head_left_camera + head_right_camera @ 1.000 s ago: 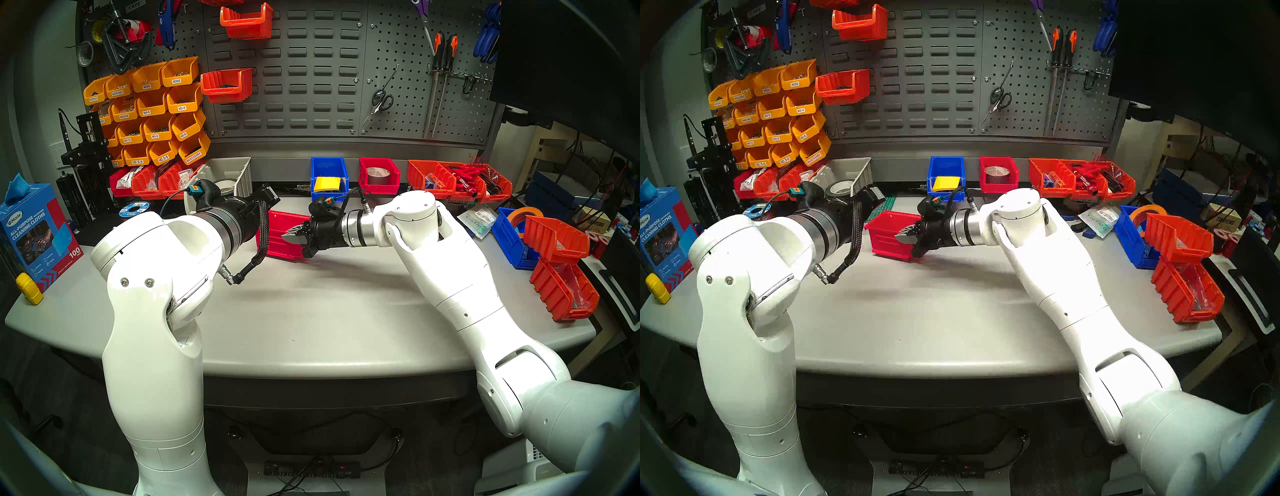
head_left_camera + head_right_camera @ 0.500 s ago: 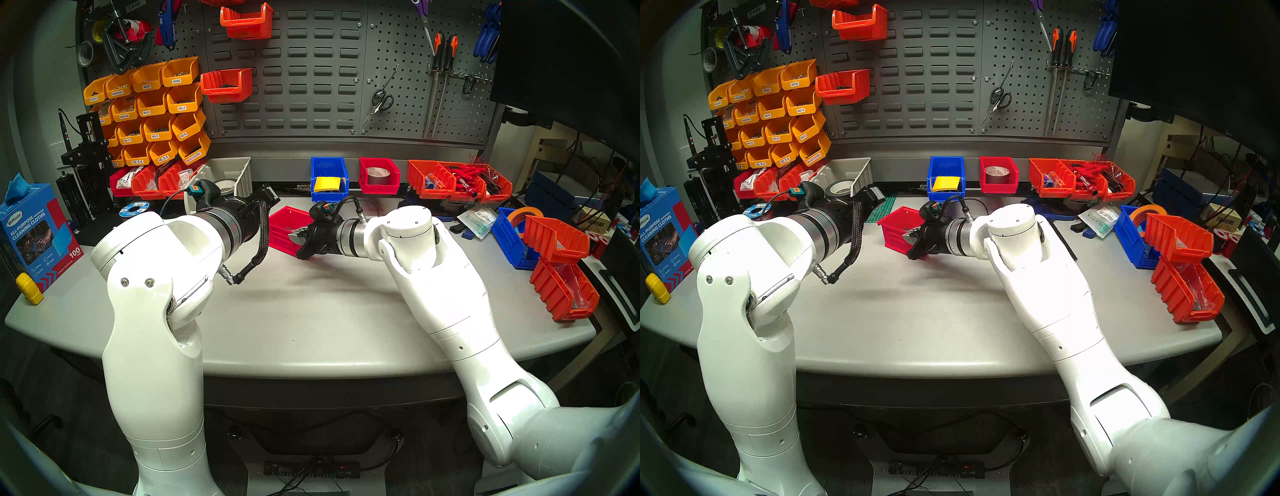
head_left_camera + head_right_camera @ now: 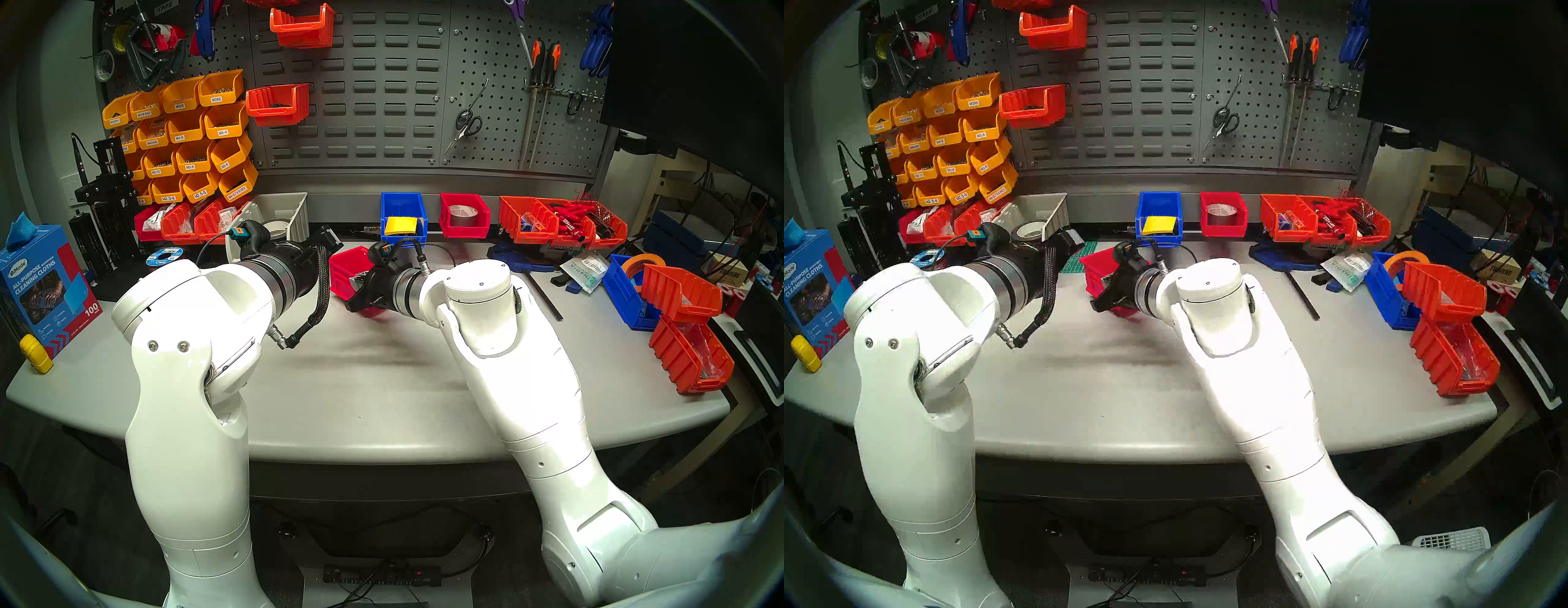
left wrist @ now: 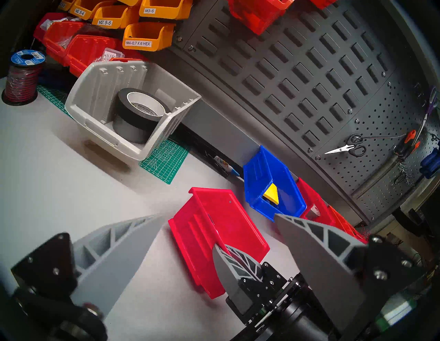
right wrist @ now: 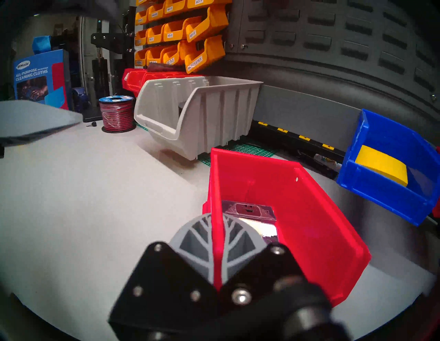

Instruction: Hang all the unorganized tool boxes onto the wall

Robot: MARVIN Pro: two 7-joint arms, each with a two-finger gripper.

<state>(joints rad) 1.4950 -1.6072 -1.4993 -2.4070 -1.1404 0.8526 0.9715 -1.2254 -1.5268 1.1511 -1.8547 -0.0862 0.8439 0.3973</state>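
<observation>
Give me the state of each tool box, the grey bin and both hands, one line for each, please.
Held red box: gripped by one side wall, tilted.
Blue box: low on the wall, hung.
Second red box: beside it, hung, tape inside.
Grey bin: upright, holds tape.
Right hand: shut on the wall.
Left hand: open, empty.

Grey worktop (image 3: 382, 382) with a rounded front edge, lit from above and glossy in places. Behind and left, yellow labelled bins (image 3: 186, 127) in rows. At right, a dark monitor (image 3: 700, 72), pale wooden shelving (image 3: 666, 187), tangled cables. Dark floor (image 3: 63, 530) below.
</observation>
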